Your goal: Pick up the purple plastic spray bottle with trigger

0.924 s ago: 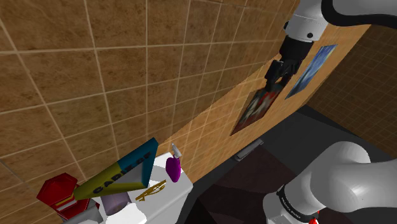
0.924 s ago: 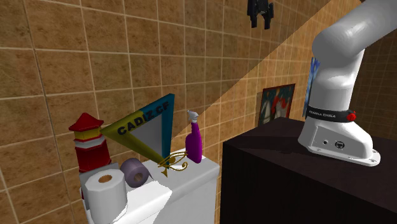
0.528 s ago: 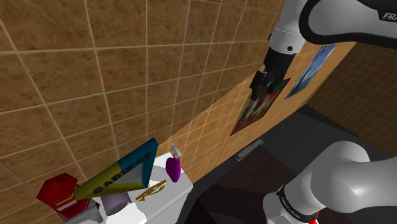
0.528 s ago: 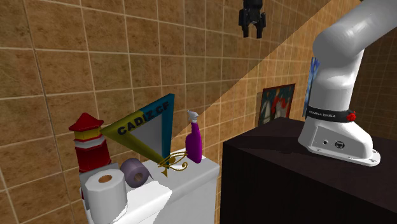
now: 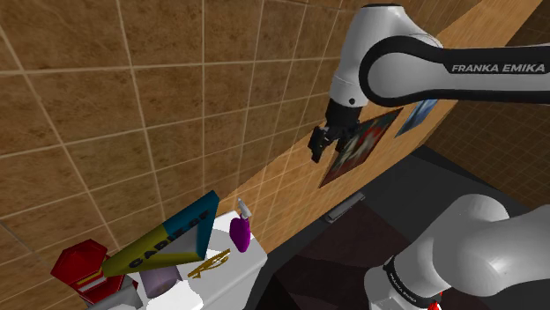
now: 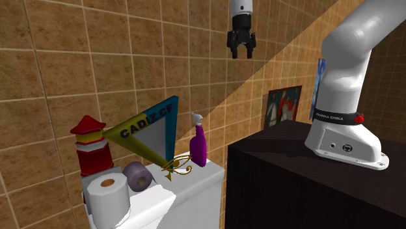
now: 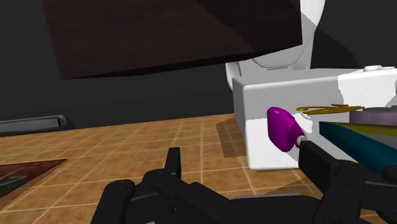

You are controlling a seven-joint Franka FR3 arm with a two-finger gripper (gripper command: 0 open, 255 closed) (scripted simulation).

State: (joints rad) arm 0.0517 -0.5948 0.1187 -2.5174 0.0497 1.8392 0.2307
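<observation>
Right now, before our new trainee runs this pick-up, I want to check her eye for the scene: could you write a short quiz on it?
1. True or false: the gripper is shut on the spray bottle.
2. Which lies closest to the bottle on the white tank? A) gold glasses B) a mug C) a sponge
3. Does the bottle stand upright or lie flat?
Key: 1 false, the open gripper hangs well above it; 2 A; 3 upright.

Crowded on a white cistern [image 6: 198, 195]: red canister [image 6: 90, 148], blue-and-yellow box [image 6: 147, 129], white paper roll [image 6: 107, 195], mauve roll [image 6: 137, 175], gold trinket [image 6: 177, 166], perhaps spectacles. Against the tiled wall [image 6: 65, 65], a framed picture [image 6: 284, 106].
</observation>
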